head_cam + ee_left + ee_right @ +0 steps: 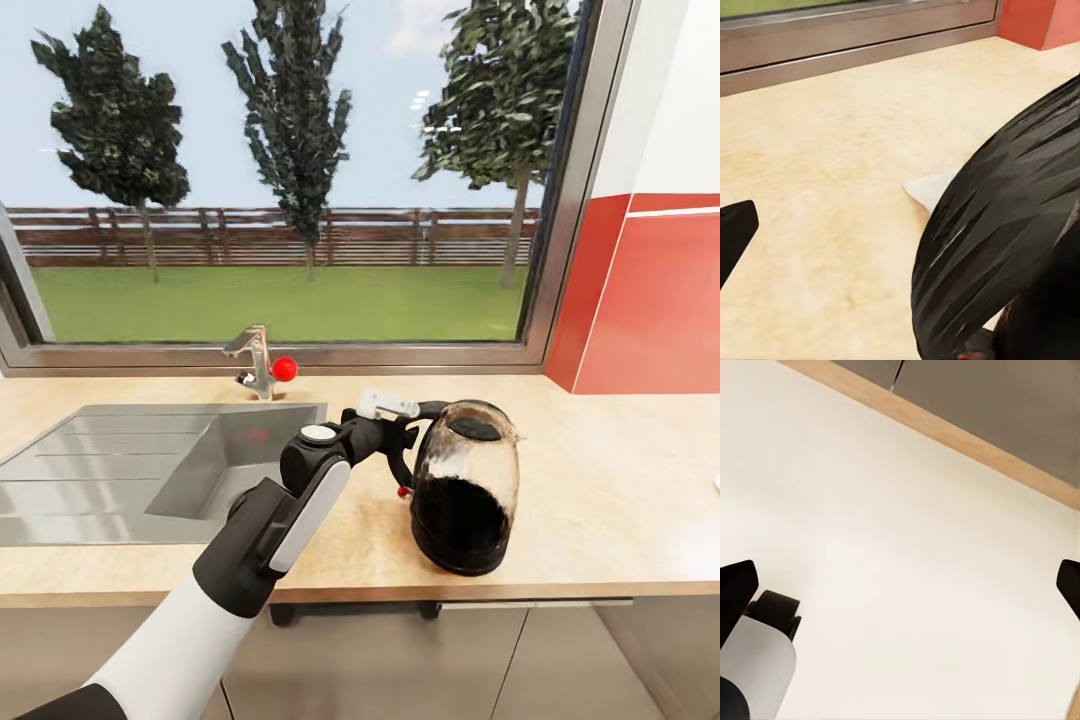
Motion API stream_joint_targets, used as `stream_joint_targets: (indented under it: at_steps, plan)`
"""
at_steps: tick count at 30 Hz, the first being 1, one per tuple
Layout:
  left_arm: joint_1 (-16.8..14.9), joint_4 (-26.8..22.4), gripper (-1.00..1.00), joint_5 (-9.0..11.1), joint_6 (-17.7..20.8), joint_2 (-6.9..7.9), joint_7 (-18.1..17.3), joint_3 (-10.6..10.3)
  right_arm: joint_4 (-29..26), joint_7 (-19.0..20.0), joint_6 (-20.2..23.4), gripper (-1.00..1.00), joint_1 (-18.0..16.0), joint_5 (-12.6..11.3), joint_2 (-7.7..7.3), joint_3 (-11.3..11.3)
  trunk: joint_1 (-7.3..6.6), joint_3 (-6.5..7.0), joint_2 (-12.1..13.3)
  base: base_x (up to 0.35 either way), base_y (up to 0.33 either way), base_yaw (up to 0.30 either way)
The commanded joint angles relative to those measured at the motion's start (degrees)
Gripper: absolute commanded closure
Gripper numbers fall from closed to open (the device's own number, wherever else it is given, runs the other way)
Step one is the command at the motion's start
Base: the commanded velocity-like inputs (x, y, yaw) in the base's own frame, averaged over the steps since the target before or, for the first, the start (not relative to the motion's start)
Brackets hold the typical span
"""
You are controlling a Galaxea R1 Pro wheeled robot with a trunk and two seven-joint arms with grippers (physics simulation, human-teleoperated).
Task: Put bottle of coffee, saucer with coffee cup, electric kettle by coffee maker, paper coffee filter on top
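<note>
A wide window (290, 170) with a grey metal frame is seen across the upper part of the head view; trees, a fence and grass are shown through it. At 3 o'clock a red and white wall panel (650, 300) is met. Below, a beige speckled countertop (620, 480) is spread, with a matte steel sink (130, 470) set into it at 9 o'clock and a faucet (258, 362) with a red knob behind the sink.

Right of centre the electric kettle (465, 487) is stood upright on the countertop, just right of the sink. Its body is rounded and of clear glass, with a black base, lid and curved handle. The left arm (270, 520), white and black, is reached up from 7 o'clock, and the left gripper (398, 440) is placed at the kettle's handle; whether the handle is clamped cannot be told, since the fingers are hidden by the wrist.

In the left wrist view the kettle's dark glossy handle (1005, 247) is seen very close, a black fingertip (735, 232) at the edge, and a small white scrap (930, 187) lying on the countertop beyond, unseen from the head.

In the right wrist view the right gripper (900, 585) is held wide apart with nothing between its black fingertips (735, 585), over a pale floor (907, 547) and a wooden strip (967, 442).
</note>
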Motion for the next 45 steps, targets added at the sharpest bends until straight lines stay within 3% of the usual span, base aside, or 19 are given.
stream_joint_targets:
  at_steps: [1,6,12,17,27,30,32,45]
  plan:
    - [0.0,0.0,1.0,0.6,0.0,0.0,0.5,-0.2,0.0,0.0,-0.2,-1.0,0.0,0.5,-0.01,-0.1,0.0,-0.06,0.0,0.006,0.0,0.0]
    - [0.0,0.0,1.0,0.8,-2.3,0.0,0.6,-3.0,0.0,0.0,-0.2,-1.0,0.0,0.5,-0.01,-0.1,0.0,-0.06,0.0,0.001,0.0,0.0]
    - [0.0,0.0,1.0,1.0,-2.4,0.0,0.6,-3.3,-0.1,0.0,-0.2,-1.0,-0.1,0.5,0.0,-0.1,0.0,-0.06,0.0,0.0,0.0,0.0]
    - [0.0,2.7,1.0,3.2,-2.6,0.0,0.8,-3.3,-0.1,0.0,-0.2,-1.0,-0.1,0.5,0.04,-0.1,0.0,-0.06,0.0,0.0,0.0,0.0]
    - [0.0,2.7,1.0,2.9,-2.5,0.0,1.6,-2.4,-0.1,0.0,-0.2,-1.0,0.0,0.5,0.05,-0.1,0.0,-0.06,0.0,0.0,0.0,0.0]
    - [0.0,2.2,1.0,2.8,-2.5,0.0,3.8,-2.0,-0.1,0.0,-0.2,-1.0,0.0,0.5,0.05,-0.1,0.0,-0.06,0.0,0.0,0.0,0.0]
    - [-0.1,1.1,1.0,2.9,-2.4,0.0,7.8,-1.9,-0.1,0.0,-0.2,-1.0,0.0,0.5,0.11,-0.1,0.0,-0.06,0.0,0.0,0.0,0.0]
    - [-0.7,-2.6,1.0,3.0,-2.1,0.0,8.1,0.9,-0.2,0.0,-0.2,-1.0,0.0,0.5,0.22,-0.1,0.0,-0.06,0.0,0.0,0.0,0.0]
